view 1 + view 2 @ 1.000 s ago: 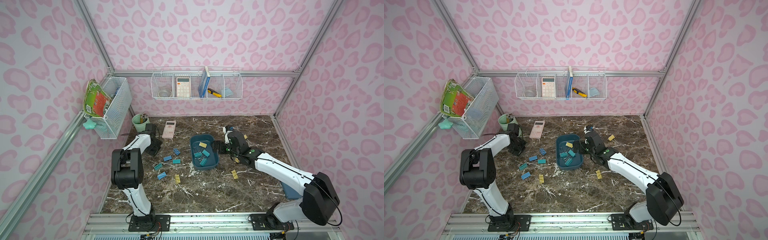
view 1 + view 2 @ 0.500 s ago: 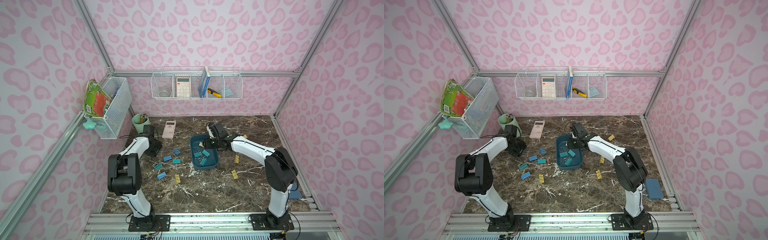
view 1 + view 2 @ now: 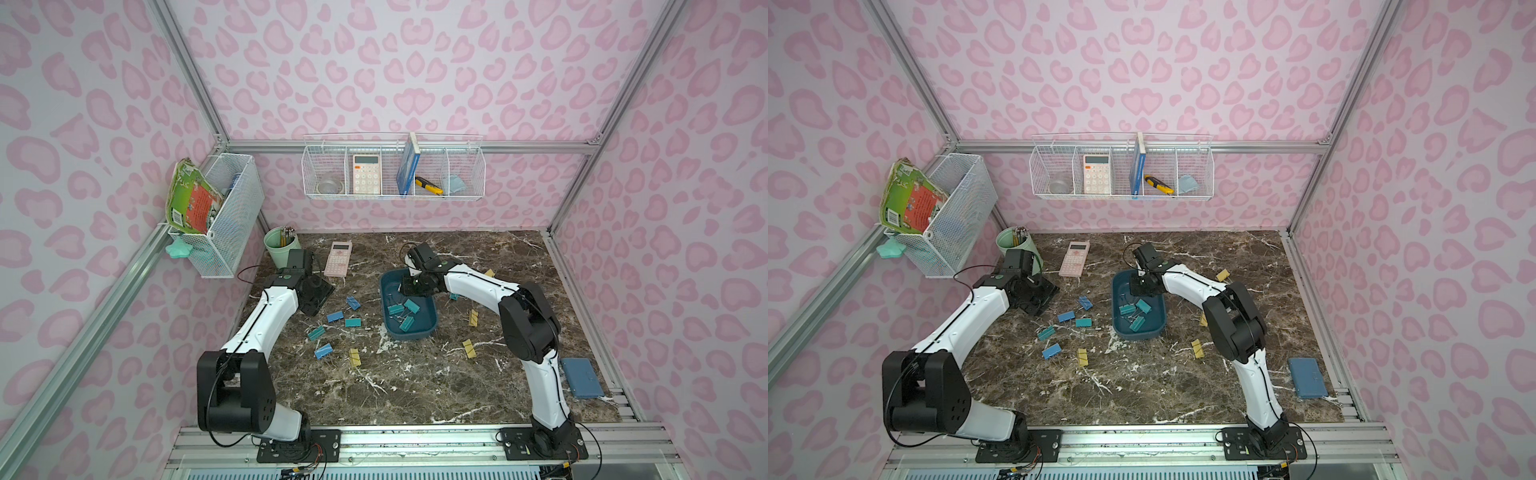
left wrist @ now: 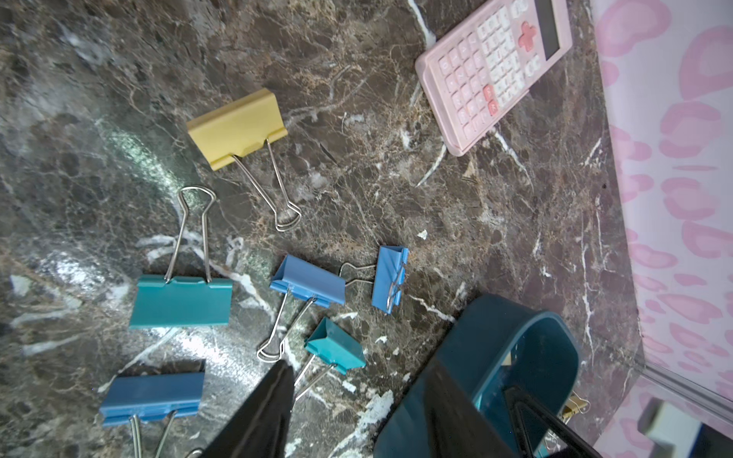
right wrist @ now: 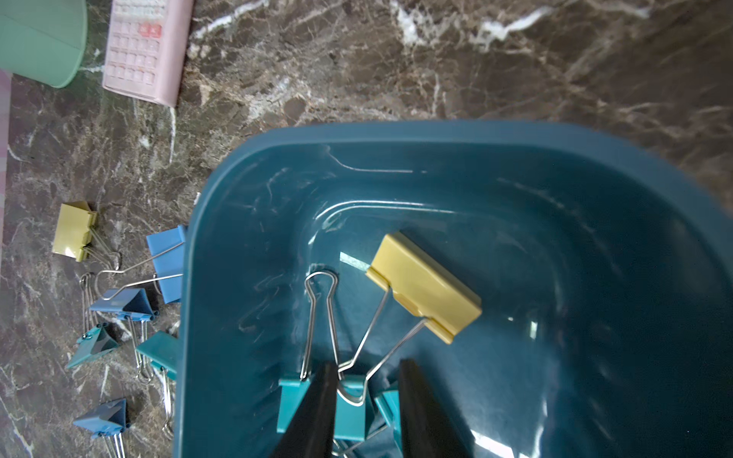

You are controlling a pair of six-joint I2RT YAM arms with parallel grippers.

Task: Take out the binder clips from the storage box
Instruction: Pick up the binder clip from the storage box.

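The dark teal storage box (image 3: pixel 432 328) (image 3: pixel 1116 320) stands mid-table with several teal binder clips (image 3: pixel 411 306) in it. My right gripper (image 5: pixel 367 396) (image 3: pixel 409 286) reaches into the box's far end. Its jaws stand narrowly apart around the wire handle of a yellow clip (image 5: pixel 424 291), above a teal clip (image 5: pixel 349 412). My left gripper (image 4: pixel 357 400) (image 3: pixel 318 297) hovers open and empty left of the box, over loose clips: yellow (image 4: pixel 238 127), teal (image 4: pixel 180 301) and blue (image 4: pixel 307 279). More yellow clips (image 3: pixel 467 348) lie right of the box.
A pink calculator (image 3: pixel 338 258) and a green pencil cup (image 3: pixel 281 246) sit at the far left, close behind my left gripper. A blue-grey case (image 3: pixel 582 377) lies at the near right edge. White wire baskets (image 3: pixel 392 172) hang on the back and left walls.
My right arm swung from right of the box to over its far end, dipped in, and its jaws narrowed. My left gripper's jaws opened; that arm rose a little.
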